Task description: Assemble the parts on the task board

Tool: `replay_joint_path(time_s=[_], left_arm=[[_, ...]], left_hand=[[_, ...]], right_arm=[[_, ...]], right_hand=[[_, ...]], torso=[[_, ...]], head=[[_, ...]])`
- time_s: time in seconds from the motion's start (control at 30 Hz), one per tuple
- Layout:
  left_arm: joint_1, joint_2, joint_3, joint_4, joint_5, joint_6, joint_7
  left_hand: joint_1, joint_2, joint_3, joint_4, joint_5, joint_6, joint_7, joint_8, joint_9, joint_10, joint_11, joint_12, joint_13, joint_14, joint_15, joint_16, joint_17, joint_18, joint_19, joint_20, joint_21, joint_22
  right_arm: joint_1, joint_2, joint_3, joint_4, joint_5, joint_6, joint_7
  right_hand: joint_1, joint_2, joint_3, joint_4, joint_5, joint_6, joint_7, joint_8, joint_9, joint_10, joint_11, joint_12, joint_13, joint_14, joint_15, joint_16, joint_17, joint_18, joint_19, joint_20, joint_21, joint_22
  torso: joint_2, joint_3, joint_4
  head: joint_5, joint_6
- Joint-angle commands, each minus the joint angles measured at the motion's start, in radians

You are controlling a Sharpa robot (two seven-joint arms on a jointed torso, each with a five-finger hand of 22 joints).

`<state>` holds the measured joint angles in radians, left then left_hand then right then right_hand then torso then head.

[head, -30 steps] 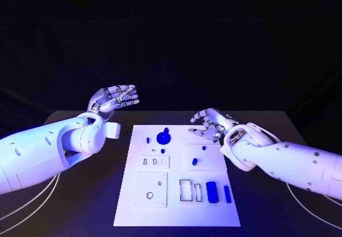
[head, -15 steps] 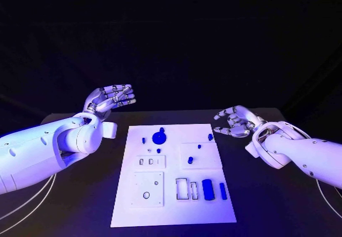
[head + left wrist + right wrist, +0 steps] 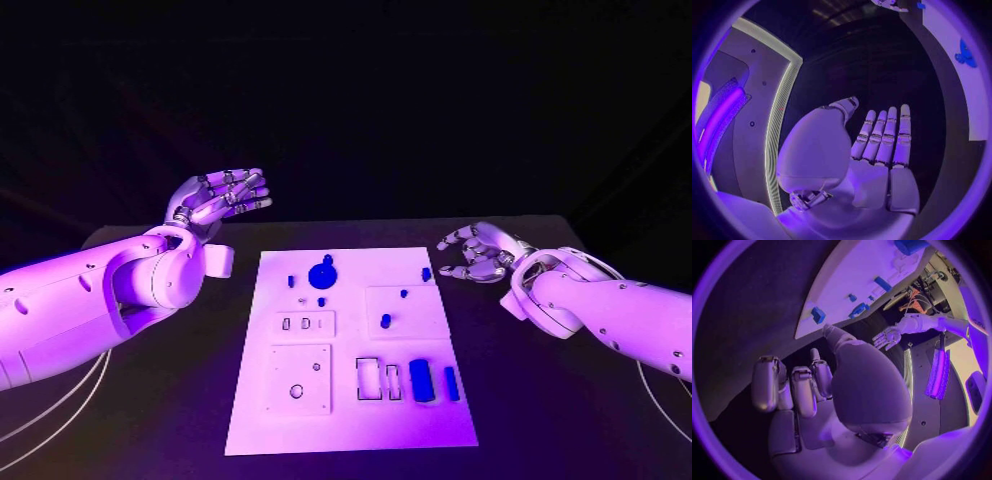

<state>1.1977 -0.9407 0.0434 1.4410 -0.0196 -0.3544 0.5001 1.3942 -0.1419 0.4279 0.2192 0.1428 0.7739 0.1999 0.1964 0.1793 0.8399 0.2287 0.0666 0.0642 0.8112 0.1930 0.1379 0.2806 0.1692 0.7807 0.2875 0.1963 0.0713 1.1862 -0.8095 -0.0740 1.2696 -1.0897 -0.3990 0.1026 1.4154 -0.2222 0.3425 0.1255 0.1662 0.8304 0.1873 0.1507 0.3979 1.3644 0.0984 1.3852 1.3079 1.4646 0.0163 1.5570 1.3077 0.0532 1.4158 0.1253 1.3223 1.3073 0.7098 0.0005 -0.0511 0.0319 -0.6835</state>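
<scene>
At the left of the head view my left hand (image 3: 219, 198) is raised off the table, fingers straight and slightly apart, holding nothing; the left wrist view shows the same flat empty palm (image 3: 879, 150).

In the middle lies the task board (image 3: 351, 425), a white plate. Blue parts sit on it: a round-headed piece (image 3: 323, 272) near its upper left, a small peg (image 3: 385, 321) in the centre, a small block (image 3: 427, 274) at its upper right edge, and a thick bar (image 3: 420, 379) with a thinner bar (image 3: 451, 383) at the lower right, beside open rectangular slots (image 3: 381, 380).

At the right, my right hand (image 3: 480, 254) hovers just beside the board's upper right corner, fingers curled inward around nothing that I can see.

I judge I am between placements. Next I should choose a loose part, probably the nearby block, and grip it.

I can read no writing or labels.
</scene>
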Motion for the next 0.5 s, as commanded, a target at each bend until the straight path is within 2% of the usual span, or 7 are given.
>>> replay_joint_path(time_s=[0.03, 0.5], left_arm=[[0.0, 0.001, 0.001, 0.001, 0.004, 0.012, 0.008], [0.0, 0.003, 0.001, -0.001, 0.004, 0.012, 0.008]], left_hand=[[-0.008, 0.005, 0.0, -0.007, -0.001, -0.005, 0.046, 0.0, 0.001, -0.004, -0.002, 0.003, 0.001, 0.004, 0.001, -0.004, 0.002, 0.002, 0.001, 0.001, -0.005, 0.0], [-0.008, 0.005, 0.0, -0.007, -0.001, -0.005, 0.046, 0.0, 0.001, -0.004, -0.002, 0.003, 0.001, 0.004, 0.001, -0.004, 0.002, 0.002, 0.001, 0.001, -0.005, 0.0]], right_arm=[[-0.008, 0.016, -0.001, -0.02, -0.028, 0.041, 0.0], [-0.03, 0.058, -0.002, -0.052, -0.032, 0.07, -0.007]], right_hand=[[0.012, -0.001, 0.0, -0.006, 0.001, -0.002, -0.001, -0.006, 0.0, 0.0, 0.002, 0.003, 0.039, 0.093, 0.009, -0.004, 0.208, 0.01, 0.001, 0.002, 0.005, 0.058], [0.016, 0.012, 0.027, -0.022, 0.0, 0.043, -0.009, 0.011, 0.008, 0.016, -0.005, 0.016, 0.052, 0.093, 0.003, -0.003, 0.211, 0.007, 0.011, -0.001, 0.017, 0.07]], torso=[[0.001, -0.0002, 0.0005], [-0.001, 0.0012, -0.0018]], head=[[0.0, -0.005], [0.005, -0.013]])
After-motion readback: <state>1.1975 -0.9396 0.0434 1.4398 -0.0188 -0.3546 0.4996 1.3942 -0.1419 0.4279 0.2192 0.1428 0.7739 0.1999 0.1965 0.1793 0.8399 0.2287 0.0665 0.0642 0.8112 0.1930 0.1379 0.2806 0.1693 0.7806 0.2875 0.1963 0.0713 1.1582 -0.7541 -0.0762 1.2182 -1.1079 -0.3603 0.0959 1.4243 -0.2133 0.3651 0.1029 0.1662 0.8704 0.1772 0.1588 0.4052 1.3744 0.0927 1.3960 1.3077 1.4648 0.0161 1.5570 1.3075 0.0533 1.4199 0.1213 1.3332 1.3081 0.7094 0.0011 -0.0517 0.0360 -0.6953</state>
